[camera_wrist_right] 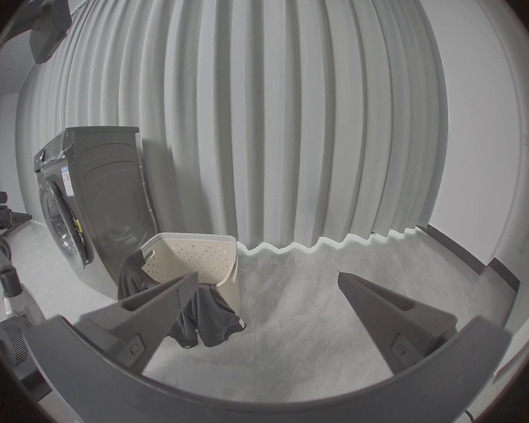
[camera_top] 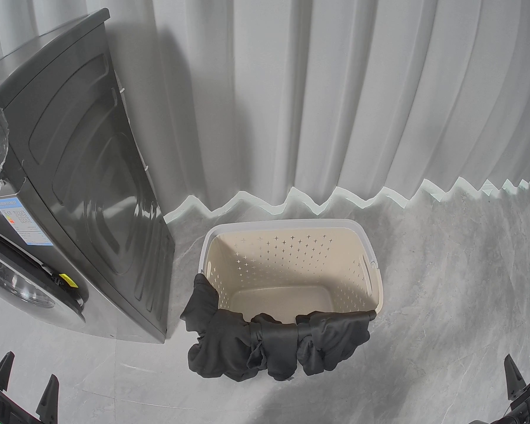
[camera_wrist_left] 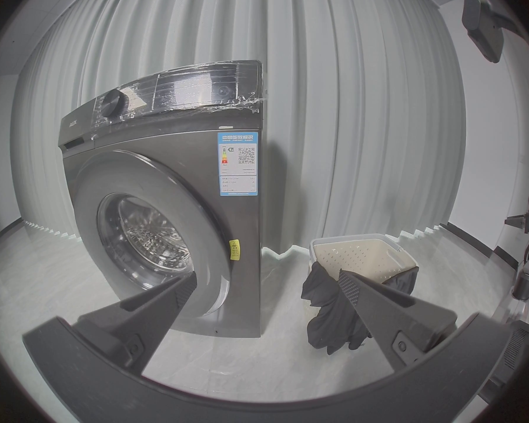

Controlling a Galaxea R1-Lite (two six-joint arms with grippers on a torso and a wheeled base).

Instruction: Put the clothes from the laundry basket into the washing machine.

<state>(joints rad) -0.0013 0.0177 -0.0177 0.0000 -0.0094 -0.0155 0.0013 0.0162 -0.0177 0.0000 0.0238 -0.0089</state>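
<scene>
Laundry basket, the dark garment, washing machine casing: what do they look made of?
Laundry basket: likely moulded plastic, matte cream walls with small perforations, paler rim.
Dark garment: soft fabric with a slight sheen, drapes limply over the near rim.
Washing machine: probably painted sheet metal, glossy dark grey, stamped side panel catching reflections.

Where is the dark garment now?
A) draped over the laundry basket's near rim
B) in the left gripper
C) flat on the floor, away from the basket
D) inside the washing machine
A: the dark garment hangs over the near rim of the laundry basket, mostly outside.
</scene>
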